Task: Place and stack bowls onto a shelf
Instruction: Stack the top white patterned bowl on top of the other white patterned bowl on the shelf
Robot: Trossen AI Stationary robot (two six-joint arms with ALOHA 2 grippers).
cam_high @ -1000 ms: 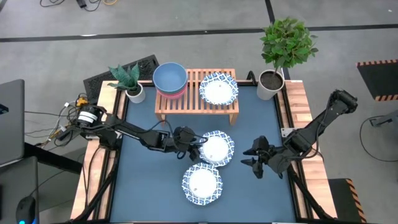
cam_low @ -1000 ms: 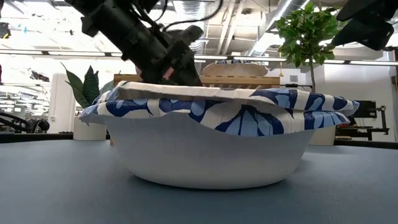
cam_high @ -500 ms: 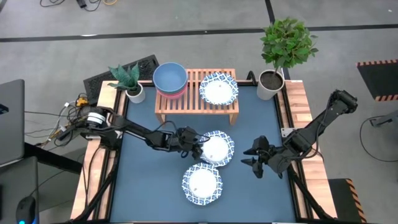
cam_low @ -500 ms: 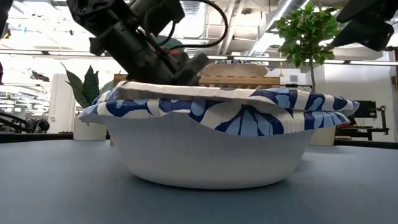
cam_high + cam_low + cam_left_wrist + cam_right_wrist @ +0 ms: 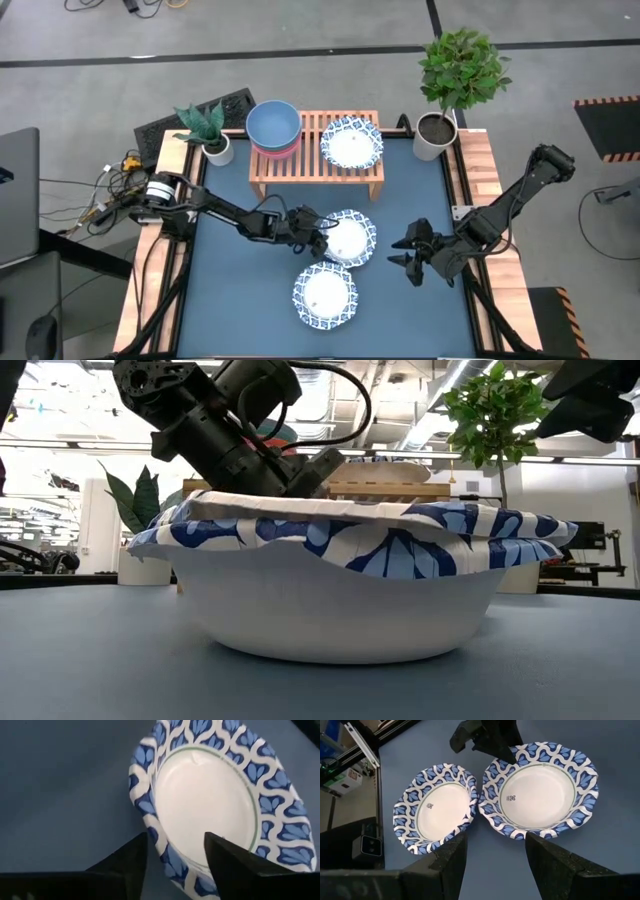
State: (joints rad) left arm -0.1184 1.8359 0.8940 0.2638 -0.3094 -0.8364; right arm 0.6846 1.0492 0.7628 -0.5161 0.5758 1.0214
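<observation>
- On the blue table point(image 5: 230, 290), the left gripper point(image 5: 322, 237) sits at the near edge of a patterned bowl point(image 5: 347, 238), lower than a second ago, when it hung a little above the rim.
- Its fingers point(image 5: 125, 862) are spread, one on either side of the bowl's rim point(image 5: 150, 827) as the left wrist view shows it; nothing is pinched yet, so the gripper is empty.
- That shift reads to me as the final approach before a grasp: the rim lies between the fingers, and closing would take hold of it.
- A second patterned bowl point(image 5: 324, 295) lies just beside the first, towards the front of the table, their rims nearly touching; it has not moved.
- At the back, the wooden shelf point(image 5: 315, 165) already carries a blue bowl point(image 5: 273, 124) nested on a pink bowl point(image 5: 273, 150) at its left end, and a third patterned bowl point(image 5: 351, 142) to the right of them.
- So two bowls are left to go up, by my count.
- The right gripper point(image 5: 410, 254) waits well off to the right, fingers apart and holding nothing, unchanged.
- Two potted plants point(image 5: 210, 130) point(image 5: 455, 75) flank the shelf, but a lifted bowl has a wide way in from the front.
</observation>
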